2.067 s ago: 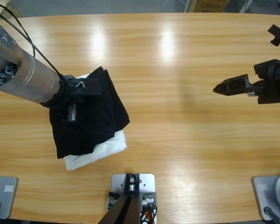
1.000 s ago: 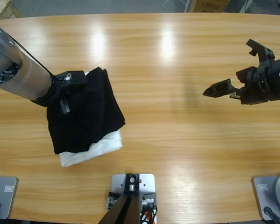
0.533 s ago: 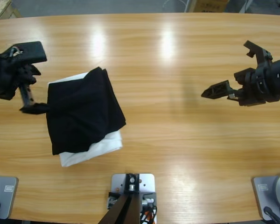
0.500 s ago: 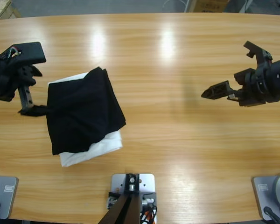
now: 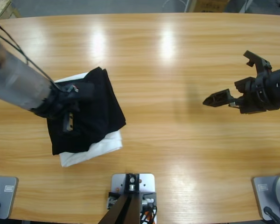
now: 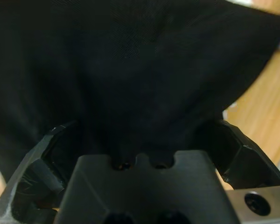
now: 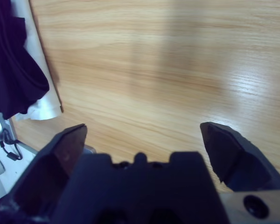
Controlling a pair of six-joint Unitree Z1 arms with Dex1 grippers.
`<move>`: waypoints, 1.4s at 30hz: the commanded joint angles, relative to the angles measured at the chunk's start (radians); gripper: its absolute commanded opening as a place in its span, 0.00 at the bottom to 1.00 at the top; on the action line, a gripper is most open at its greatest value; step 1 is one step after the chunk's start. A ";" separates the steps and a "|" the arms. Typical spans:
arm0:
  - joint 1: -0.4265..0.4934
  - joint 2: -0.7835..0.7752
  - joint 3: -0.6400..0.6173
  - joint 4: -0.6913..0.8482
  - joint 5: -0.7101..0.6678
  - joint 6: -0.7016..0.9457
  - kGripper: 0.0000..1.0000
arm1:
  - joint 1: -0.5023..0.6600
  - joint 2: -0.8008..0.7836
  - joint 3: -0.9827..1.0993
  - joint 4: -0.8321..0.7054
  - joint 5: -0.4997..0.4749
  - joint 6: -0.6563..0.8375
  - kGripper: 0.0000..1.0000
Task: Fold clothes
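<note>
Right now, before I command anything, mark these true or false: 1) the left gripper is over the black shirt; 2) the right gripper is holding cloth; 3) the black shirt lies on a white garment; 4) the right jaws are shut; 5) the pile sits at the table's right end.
1) True: the left gripper is on the black shirt, its jaws spread against the cloth.
2) False: the right gripper holds nothing, above bare table.
3) True: the white garment shows beneath it.
4) False: they stand open.
5) False: it lies toward the left.
</note>
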 commanded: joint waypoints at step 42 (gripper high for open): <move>0.715 0.859 -1.205 0.344 0.057 -0.370 0.95 | -0.240 0.295 -0.200 0.093 0.037 -0.154 1.00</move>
